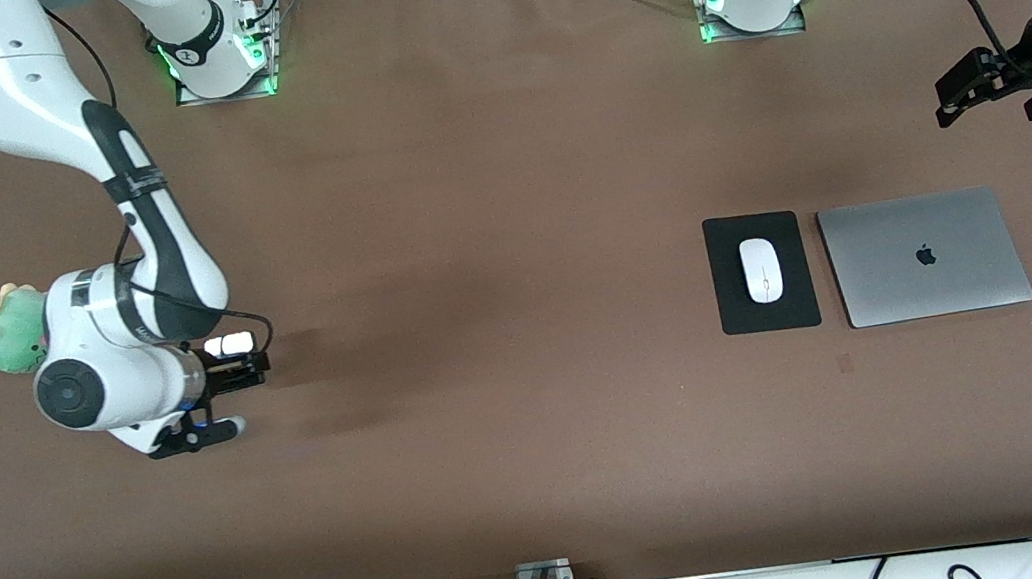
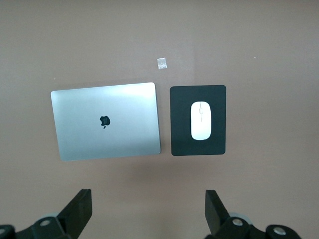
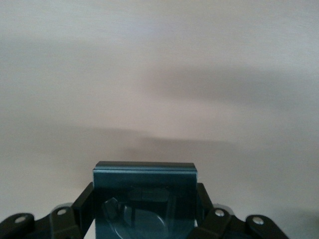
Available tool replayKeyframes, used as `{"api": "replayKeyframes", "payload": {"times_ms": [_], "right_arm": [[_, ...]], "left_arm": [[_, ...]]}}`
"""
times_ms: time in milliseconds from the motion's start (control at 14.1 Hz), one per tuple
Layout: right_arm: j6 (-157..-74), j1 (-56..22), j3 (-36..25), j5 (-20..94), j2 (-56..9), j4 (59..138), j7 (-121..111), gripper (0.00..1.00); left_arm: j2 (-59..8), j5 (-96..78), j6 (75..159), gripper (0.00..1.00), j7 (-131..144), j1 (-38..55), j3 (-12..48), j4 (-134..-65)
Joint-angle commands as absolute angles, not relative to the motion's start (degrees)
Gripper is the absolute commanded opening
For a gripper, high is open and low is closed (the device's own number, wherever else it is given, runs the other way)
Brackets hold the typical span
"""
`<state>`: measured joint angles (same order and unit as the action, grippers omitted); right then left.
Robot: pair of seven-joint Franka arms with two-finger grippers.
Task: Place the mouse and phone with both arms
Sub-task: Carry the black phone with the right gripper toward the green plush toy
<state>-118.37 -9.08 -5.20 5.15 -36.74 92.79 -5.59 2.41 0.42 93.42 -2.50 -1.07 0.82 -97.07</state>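
Resting on a black pad (image 1: 761,272) toward the left arm's end of the brown worktop (image 1: 488,233), the mouse (image 1: 761,270) lies lengthwise with its thin grey line running down the middle. The pad sits just beside a closed silver laptop (image 1: 924,255), apart from it by a narrow strip of worktop, and the laptop is the one closer to the left arm's end. A small pale square of tape (image 2: 162,63) shows on the worktop near the pad and laptop, nearer to the front camera than both.

The left claw (image 1: 953,95) hangs in the air over bare worktop at that end, released, its two fingers (image 2: 79,209) spread wide with nothing between them; its wrist view looks straight down on the laptop, pad and mouse.

The right claw (image 1: 249,367) is low over the worktop toward the right arm's end, well apart from the mouse. It is clenched on the phone (image 3: 144,186), whose dark slab fills the gap between the fingers (image 3: 84,206) in the right wrist view, its upper edge sticking out past the fingertips. A green plush figure (image 1: 9,328) sits on the worktop beside that arm, partly hidden by it.
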Motion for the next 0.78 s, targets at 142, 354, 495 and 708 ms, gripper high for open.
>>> {"api": "replayKeyframes", "payload": {"times_ms": [142, 354, 495, 708], "right_arm": [[-139.1, -9.1, -9.0, 6.3, -28.2, 114.0, -11.9, 0.24], [-146.6, -9.1, -12.3, 6.5, -27.5, 119.0, -17.5, 0.24], [-147.7, -8.6, -14.0, 8.2, -27.3, 120.1, -18.6, 0.24], [-153.6, -8.5, -15.6, 15.7, -27.5, 122.9, -21.3, 0.24]], "left_arm": [[2.4, 0.4, 91.3, 1.0, -3.7, -1.3, 0.6, -96.0], [2.4, 1.1, 91.2, 1.0, -3.8, -1.3, 1.1, -96.0], [2.4, 1.1, 91.1, 1.0, -3.7, -1.3, 1.1, -96.0], [2.4, 1.1, 91.1, 1.0, -3.8, -1.3, 1.1, -96.0]]}}
